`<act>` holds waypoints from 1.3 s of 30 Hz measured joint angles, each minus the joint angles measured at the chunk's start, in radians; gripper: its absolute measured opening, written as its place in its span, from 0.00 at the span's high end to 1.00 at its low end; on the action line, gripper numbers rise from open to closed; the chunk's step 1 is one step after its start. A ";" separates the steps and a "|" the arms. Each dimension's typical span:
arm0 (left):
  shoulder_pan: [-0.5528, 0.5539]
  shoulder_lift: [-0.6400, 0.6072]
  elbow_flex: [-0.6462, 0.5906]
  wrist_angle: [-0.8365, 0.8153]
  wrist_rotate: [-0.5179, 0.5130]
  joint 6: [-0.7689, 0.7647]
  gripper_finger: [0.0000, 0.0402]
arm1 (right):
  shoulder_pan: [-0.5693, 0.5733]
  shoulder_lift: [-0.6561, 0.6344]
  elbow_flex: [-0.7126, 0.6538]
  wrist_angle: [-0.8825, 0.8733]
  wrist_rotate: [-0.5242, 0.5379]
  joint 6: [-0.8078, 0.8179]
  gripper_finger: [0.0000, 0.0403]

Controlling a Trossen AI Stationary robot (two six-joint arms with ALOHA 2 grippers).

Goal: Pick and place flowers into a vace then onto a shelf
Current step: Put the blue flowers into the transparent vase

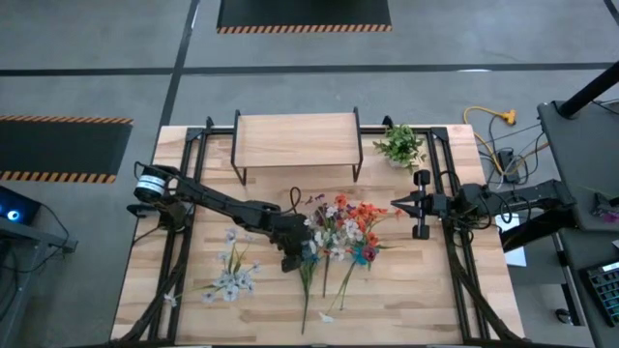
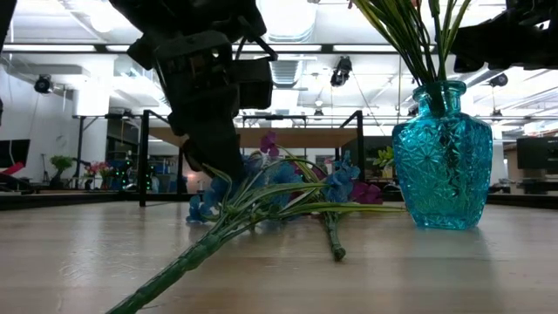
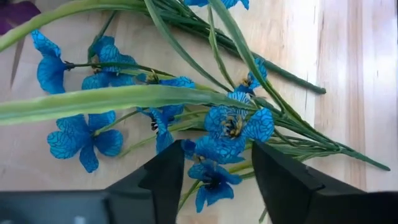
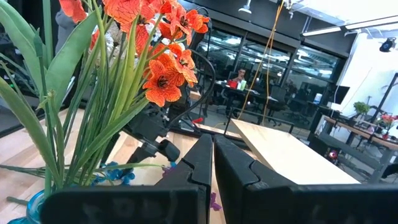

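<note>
A blue glass vase (image 2: 440,161) stands on the table and holds orange-red flowers (image 4: 165,68) on green stems. Blue-bloomed flowers (image 3: 230,121) with long green stems lie flat on the wood beside it (image 1: 311,266). My left gripper (image 3: 214,162) points down over them, open, one finger on each side of a blue bloom (image 3: 211,177); it also shows as the dark mass in the low view (image 2: 216,166). My right gripper (image 1: 397,205) waits shut, level, just right of the vase's blooms. The shelf (image 1: 298,143) stands at the far edge.
A loose bunch of white flowers (image 1: 232,275) lies toward the near left of the table. A bushy green plant (image 1: 399,145) sits right of the shelf. Black frame rails (image 1: 455,251) run along both sides of the table. Bare wood shows near the front edge.
</note>
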 joint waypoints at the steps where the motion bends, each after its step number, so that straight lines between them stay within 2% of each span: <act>1: 0.000 0.000 0.000 0.000 0.000 0.000 0.61 | 0.000 0.000 0.000 0.000 0.000 0.000 0.98; 11: 0.000 0.000 0.000 -0.012 0.001 -0.001 0.95 | 0.000 0.000 0.000 0.000 0.000 -0.002 0.98; 13: 0.000 0.000 0.000 -0.031 0.001 -0.001 0.98 | 0.000 0.000 0.000 0.000 0.000 -0.002 0.98; 25: 0.033 -0.037 0.000 -0.192 -0.002 -0.021 1.00 | 0.000 0.000 0.000 0.001 0.000 -0.002 0.98; 31: 0.067 -0.105 0.000 -0.316 -0.007 -0.025 1.00 | 0.000 0.000 0.000 0.001 0.000 0.000 0.98; 39: 0.092 -0.238 0.001 -0.521 -0.137 -0.038 1.00 | 0.000 0.000 0.000 0.001 0.000 0.001 0.98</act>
